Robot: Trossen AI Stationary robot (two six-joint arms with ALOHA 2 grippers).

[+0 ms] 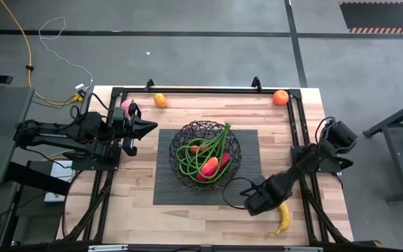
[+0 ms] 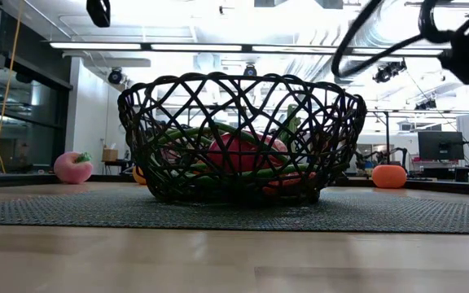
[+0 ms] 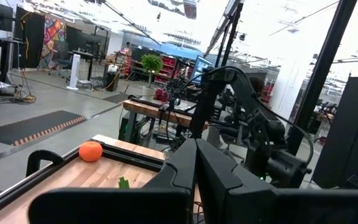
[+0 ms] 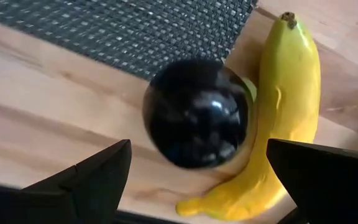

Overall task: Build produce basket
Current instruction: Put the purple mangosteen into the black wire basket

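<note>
At the centre of the wooden worktop (image 1: 117, 210), seen from above, a round black wire basket (image 1: 187, 133) is set on a dark ribbed mat (image 1: 247, 150). Green beans (image 1: 187, 155) and red peppers (image 1: 209, 166) are already laid inside it, so the basket is judged partly filled.

Several pieces are left outside. A pink peach (image 1: 126, 105) lies toward ten o'clock from the basket, just beside the left arm. A small yellow mango is found toward eleven o'clock near the far edge, and an orange (image 1: 280, 97) toward one o'clock at the far corner. A yellow banana (image 1: 283, 218) rests on the bare wood toward four o'clock, just off the mat's near corner.

The right gripper (image 1: 250, 201) is held low toward four o'clock from the basket, next to the banana, with its jaws spread wide and nothing clamped between them. From its wrist camera a dark round fruit (image 4: 197, 112) is seen between the two fingers (image 4: 86, 180), touching the banana's side; this fruit is judged to be the next piece to be picked.

The left gripper (image 1: 147, 127) is parked toward nine o'clock from the basket, its fingers pressed together and empty.

Roughly half of the produce is judged still to be loaded.
</note>
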